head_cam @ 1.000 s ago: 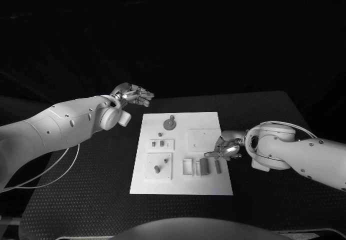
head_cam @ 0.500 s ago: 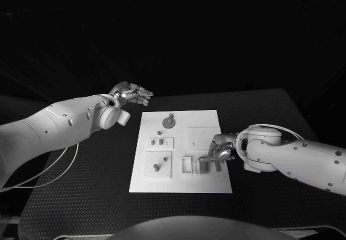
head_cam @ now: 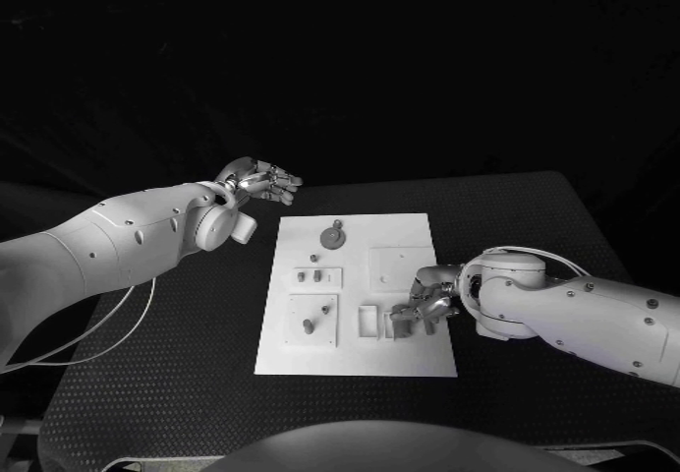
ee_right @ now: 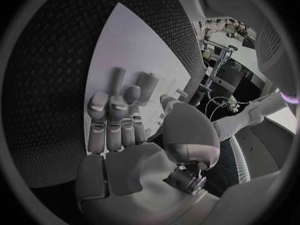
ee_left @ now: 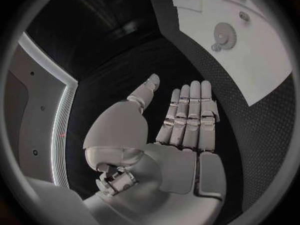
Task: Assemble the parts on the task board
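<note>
Silver right hand (head_cam: 429, 298) over task board (head_cam: 404, 236), its fingers' grip unclear, left hand (head_cam: 263, 183) fingers apart, empty

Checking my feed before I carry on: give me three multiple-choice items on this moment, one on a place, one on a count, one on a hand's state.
1. Where is the right hand?
A. over the task board's right edge
B. off the table
C. beside the left hand

2. How many hands are over the board?
A. none
B. one
C. two

3. The left hand is:
A. holding a part
B. open, holding nothing
C. pressing the board

Key: 1 A, it is at the cylindrical parts; 2 B, the left is beyond the corner; 3 B, fingers straight.
</note>
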